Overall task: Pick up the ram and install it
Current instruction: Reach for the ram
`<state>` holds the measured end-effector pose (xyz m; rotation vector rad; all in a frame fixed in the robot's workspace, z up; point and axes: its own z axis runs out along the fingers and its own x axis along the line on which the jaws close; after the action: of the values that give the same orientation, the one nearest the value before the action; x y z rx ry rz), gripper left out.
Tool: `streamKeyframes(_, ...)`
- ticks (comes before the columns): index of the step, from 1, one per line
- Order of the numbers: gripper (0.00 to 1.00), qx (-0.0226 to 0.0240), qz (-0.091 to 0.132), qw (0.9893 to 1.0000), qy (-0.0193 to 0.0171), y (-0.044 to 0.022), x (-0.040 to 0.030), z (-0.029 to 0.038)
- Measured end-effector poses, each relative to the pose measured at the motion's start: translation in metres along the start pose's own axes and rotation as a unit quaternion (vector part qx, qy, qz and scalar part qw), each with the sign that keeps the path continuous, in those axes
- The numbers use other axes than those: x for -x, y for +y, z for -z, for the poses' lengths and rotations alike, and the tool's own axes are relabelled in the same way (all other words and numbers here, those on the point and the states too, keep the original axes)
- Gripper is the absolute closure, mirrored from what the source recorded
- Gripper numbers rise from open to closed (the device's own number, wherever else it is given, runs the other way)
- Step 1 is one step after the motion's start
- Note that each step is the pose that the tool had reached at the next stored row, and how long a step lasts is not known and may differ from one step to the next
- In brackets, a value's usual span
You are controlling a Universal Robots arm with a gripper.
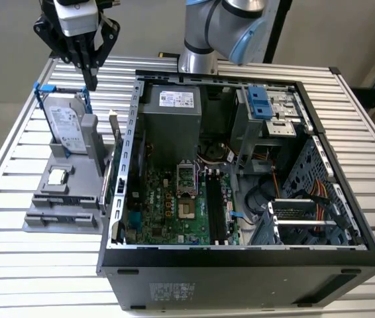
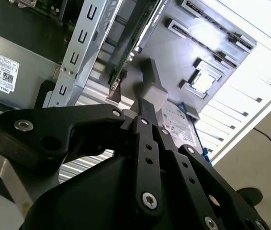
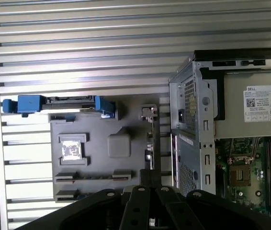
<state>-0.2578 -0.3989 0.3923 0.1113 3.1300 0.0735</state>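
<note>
The ram [image 1: 110, 159] stands on edge in a slot across the grey fixture [image 1: 61, 212], at its near end. It appears in both wrist views as a thin dark stick [image 3: 151, 136] [image 2: 127, 50]. My gripper [image 1: 92, 83] hangs above the far end of the fixture, over the hard drive in its blue bracket [image 1: 65, 122]. Its fingers are shut with nothing between them, and they are well above the ram. In the first wrist view the gripper [image 3: 150, 176] lines up with the expansion card's near end. The black fingers [image 2: 143, 108] point toward the fixture.
A processor chip [image 1: 57, 176] lies in a pocket of the fixture. Inside the case are the green motherboard [image 1: 167, 205], its black memory slots [image 1: 215, 212], a grey power supply [image 1: 171, 122] and a blue drive cage [image 1: 259, 103]. The arm's base [image 1: 197, 59] stands behind the case.
</note>
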Motion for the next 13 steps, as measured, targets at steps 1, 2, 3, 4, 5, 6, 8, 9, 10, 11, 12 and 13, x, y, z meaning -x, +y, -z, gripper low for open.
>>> streamKeyframes(1, 1.00, 0.0000, 0.000, 1.0000, 0.0000, -0.0001, -0.0011, 0.0000)
streamKeyframes(2, 1.00, 0.0000, 0.000, 1.0000, 0.0000, -0.0001, -0.0022, 0.0000)
streamKeyframes(3, 1.00, 0.0000, 0.000, 1.0000, 0.0001, -0.0002, -0.0030, 0.0001)
streamKeyframes(4, 1.00, -0.0001, 0.000, 1.0000, 0.0001, -0.0003, -0.0039, 0.0001)
streamKeyframes(5, 1.00, 0.0000, 0.000, 1.0000, 0.0000, -0.0003, -0.0046, 0.0000)
streamKeyframes(6, 1.00, 0.0000, 0.000, 1.0000, 0.0001, -0.0003, -0.0052, 0.0000)
streamKeyframes(8, 1.00, 0.0000, 0.000, 1.0000, 0.0001, -0.0005, -0.0070, 0.0000)
streamKeyframes(9, 1.00, 0.0000, 0.000, 1.0000, 0.0001, -0.0006, -0.0081, 0.0000)
streamKeyframes(10, 1.00, 0.0000, 0.000, 1.0000, 0.0001, -0.0006, -0.0090, -0.0001)
streamKeyframes(11, 1.00, 0.0000, 0.000, 1.0000, 0.0001, -0.0007, -0.0096, -0.0001)
streamKeyframes(12, 1.00, 0.0000, 0.000, 1.0000, 0.0001, -0.0007, -0.0100, -0.0002)
streamKeyframes(13, 1.00, 0.0000, 0.000, 1.0000, 0.0002, -0.0007, -0.0104, -0.0001)
